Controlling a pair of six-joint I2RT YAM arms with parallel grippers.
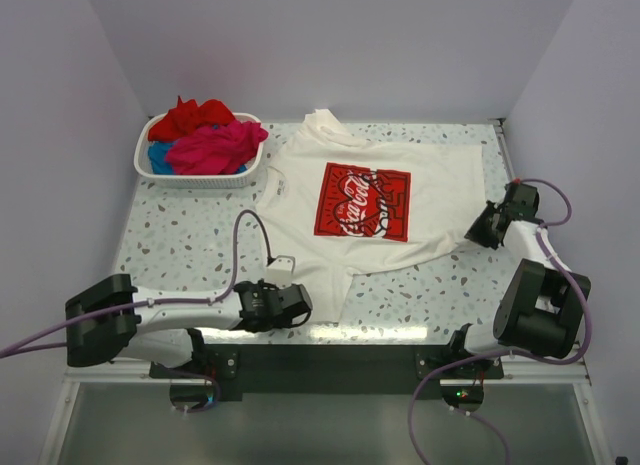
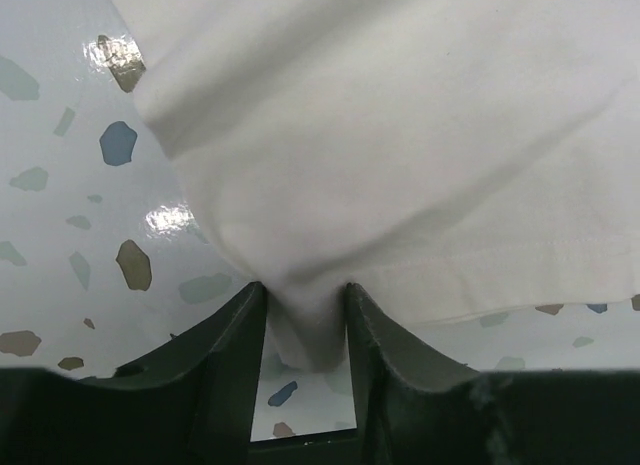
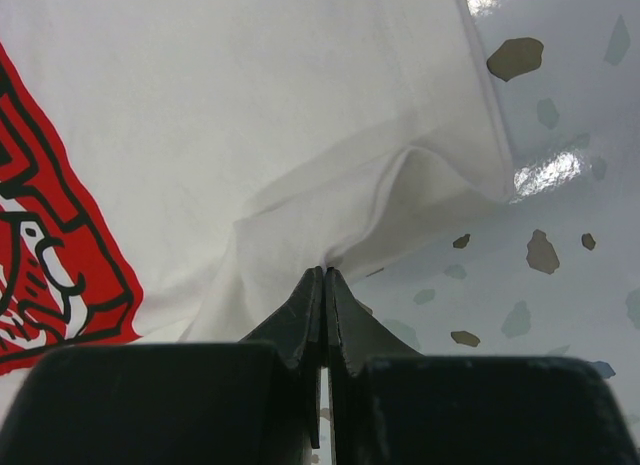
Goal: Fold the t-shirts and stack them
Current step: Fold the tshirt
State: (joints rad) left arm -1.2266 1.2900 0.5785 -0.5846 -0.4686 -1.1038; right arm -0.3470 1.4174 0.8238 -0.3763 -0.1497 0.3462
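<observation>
1. Only the wrist views show the grips: the left gripper [image 2: 307, 285] closes on a fold of the white t-shirt [image 2: 400, 135] at its sleeve, and the right gripper [image 3: 325, 273], clamped tight, pinches its edge.
2. Overhead, that shirt lies print-up mid-table, with coloured t-shirts [image 1: 210, 140] heaped in the basket [image 1: 200, 180] back-left.
3. Speckled table [image 1: 180, 235], pale walls [image 1: 330, 45].

One white cloth t-shirt with a red rectangular print [image 1: 300, 200]. Three crumpled cloth tees: one red tee [image 1: 195, 116], one magenta-pink tee [image 1: 217, 149], one blue tee [image 1: 157, 160]. One white slatted plastic basket [image 1: 205, 179]. Two black two-finger grippers: left gripper [image 1: 303, 307], right gripper [image 1: 474, 231].
</observation>
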